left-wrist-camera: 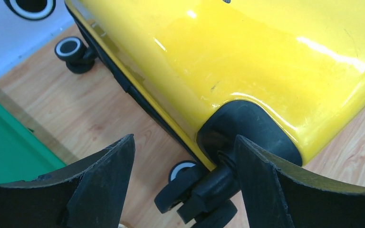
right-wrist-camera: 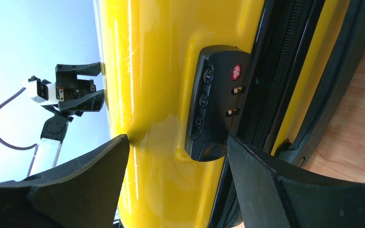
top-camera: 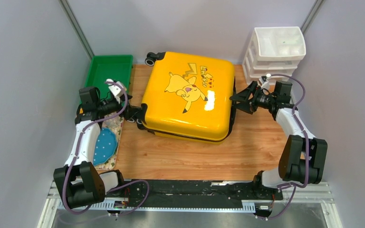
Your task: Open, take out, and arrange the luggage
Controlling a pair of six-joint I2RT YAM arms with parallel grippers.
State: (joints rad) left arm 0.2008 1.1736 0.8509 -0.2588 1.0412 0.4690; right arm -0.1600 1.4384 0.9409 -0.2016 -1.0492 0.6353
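Lying flat on the table, the luggage (top-camera: 187,95) seems closed, though its zip is hard to judge. The left gripper (left-wrist-camera: 185,142) is spread wide at a corner wheel (left-wrist-camera: 190,190). The right gripper (right-wrist-camera: 176,142) is spread wide at the combination lock (right-wrist-camera: 214,102), holding nothing. Fingers may slip on the glossy shell or snag the wheel. The green tray (top-camera: 107,66) and white drawer unit (top-camera: 278,47) crowd the space behind.

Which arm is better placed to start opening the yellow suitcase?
Right, probably: the right hand, open, faces the black combination lock and zipper of the yellow hard-shell suitcase. The left hand, also open, sits at a black wheel.
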